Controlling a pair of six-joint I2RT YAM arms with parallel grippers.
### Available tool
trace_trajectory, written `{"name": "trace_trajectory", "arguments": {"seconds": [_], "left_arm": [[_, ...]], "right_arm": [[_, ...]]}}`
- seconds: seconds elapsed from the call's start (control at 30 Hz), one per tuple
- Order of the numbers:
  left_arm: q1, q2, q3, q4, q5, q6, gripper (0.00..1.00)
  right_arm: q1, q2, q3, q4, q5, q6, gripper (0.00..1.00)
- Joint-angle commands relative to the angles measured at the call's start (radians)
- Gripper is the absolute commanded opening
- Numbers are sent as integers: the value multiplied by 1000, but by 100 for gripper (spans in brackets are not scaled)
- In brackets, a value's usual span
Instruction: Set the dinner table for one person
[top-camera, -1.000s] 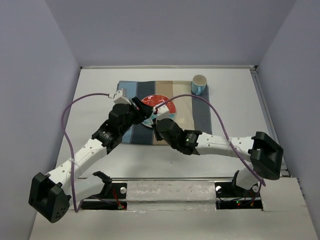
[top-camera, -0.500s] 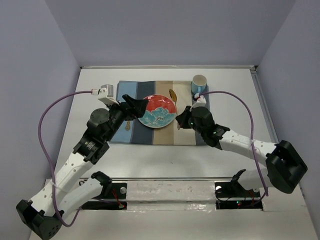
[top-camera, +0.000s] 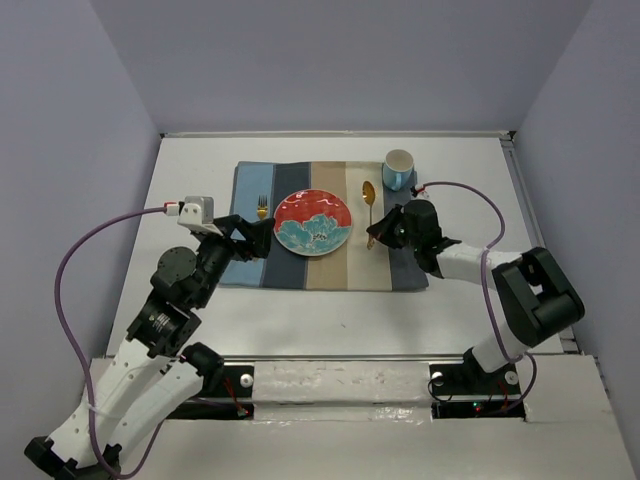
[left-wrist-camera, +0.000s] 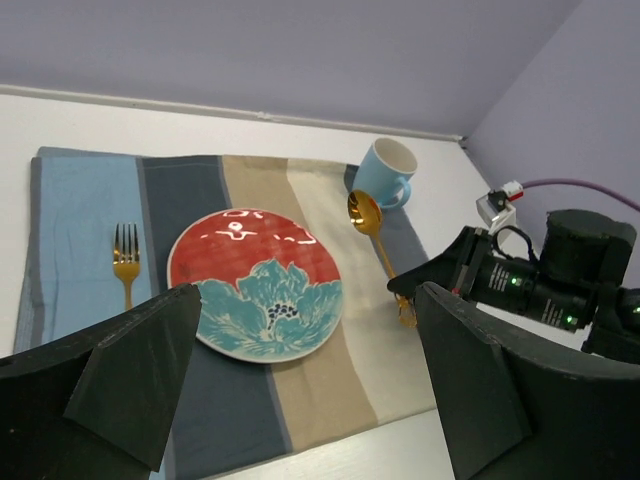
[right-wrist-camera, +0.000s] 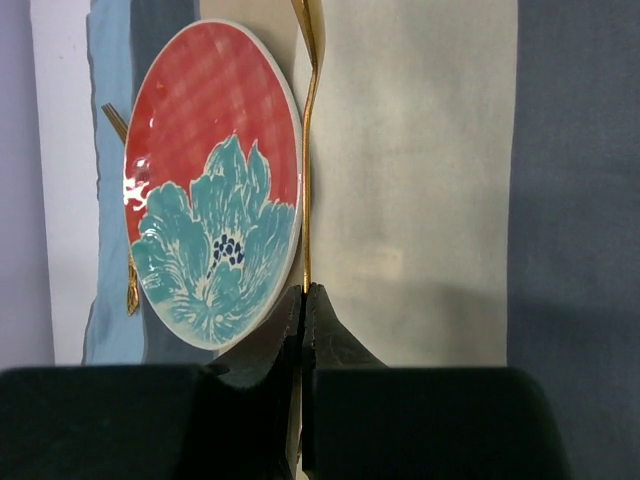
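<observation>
The dinner table (top-camera: 190, 170), a large matte white rectangular top with a thin metal rim, fills the floor of a grey-walled enclosure, with both arm bases at its near edge. On its far middle part lies a rectangular cloth placemat (top-camera: 330, 268) striped in light blue, dark grey-blue and beige.

A round ceramic plate (top-camera: 313, 222), red above and with a teal flower painted below, sits at the centre of the placemat. A light blue ceramic mug (top-camera: 398, 168) stands upright on the far right corner of the cloth. Its pale inner wall and light blue outer wall show.

A gold metal fork (top-camera: 262, 208) lies on the blue stripe just left of the plate, apart from it, tines toward the far edge. A gold metal spoon (top-camera: 368, 200) lies just right of the plate, its bowl near the mug and its handle running toward the near edge.

The right gripper (right-wrist-camera: 304, 292) has its fingers pressed together around the near end of the spoon's handle. Whether that end rests on the cloth cannot be told. The left gripper (top-camera: 264, 234) hangs over the left part of the placemat, near the fork, with its jaws spread wide and nothing between them. Its dark fingers (left-wrist-camera: 130, 370) hide the near left corner of the cloth in the left wrist view.
</observation>
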Motion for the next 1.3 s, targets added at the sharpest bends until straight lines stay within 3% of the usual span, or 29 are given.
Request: {"name": "trace_trajectory", "arguments": {"seconds": [0.0,0.4,1.27], "left_arm": [[-5,8,-24,20,-18,80,99],[18,0,-36,30,38,96,99],[48,40,-41,40,73,87,99]], "right_arm": [[-13,72,81,107,-75,33,0],[-22,203,141,141,-74,73,0],[-50,260,75,199,-68,93,2]]}}
